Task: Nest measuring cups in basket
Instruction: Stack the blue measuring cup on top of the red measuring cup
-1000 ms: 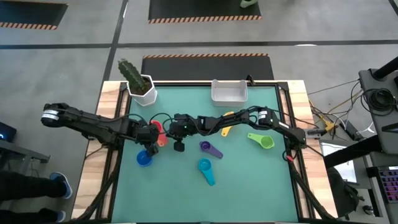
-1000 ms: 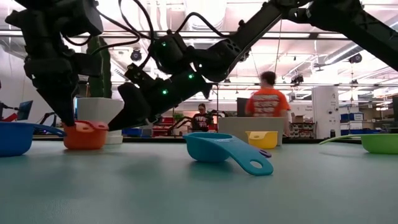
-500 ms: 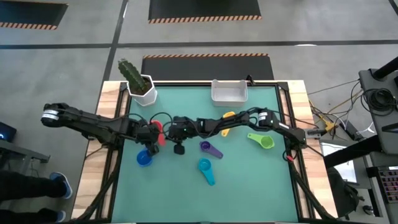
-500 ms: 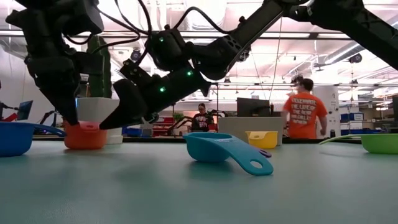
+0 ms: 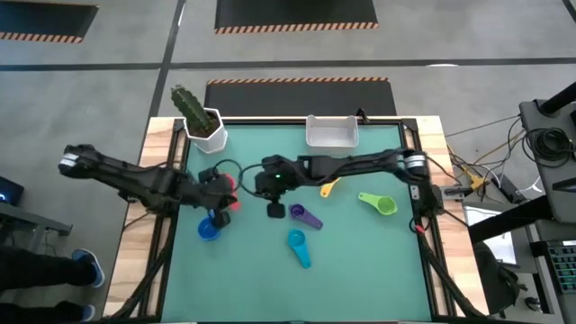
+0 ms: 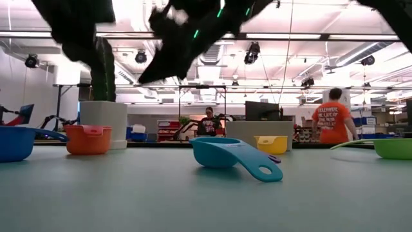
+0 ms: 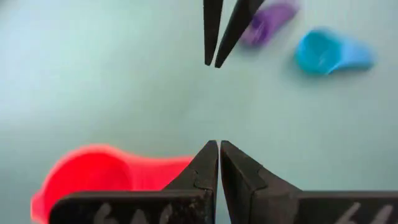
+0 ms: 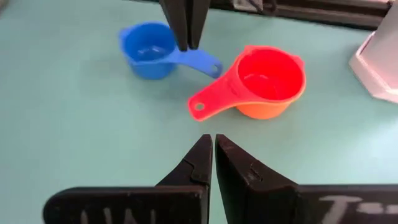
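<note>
both grippers shut, empty; red cup [image 8: 264, 73] nested in orange cup [image 8: 268, 107].

Both arms are black, built of slim jointed links with looping black cables along them. The left arm [image 5: 135, 180] carries a white-and-grey band far behind its claw; the right arm [image 5: 360, 165] has a similar pale band. Small green lights glow just behind the right claw. Each wrist's fingers [image 8: 202, 163] are matte black wedges tapering to points, with pale scrawled markings on the bar behind them.
</note>
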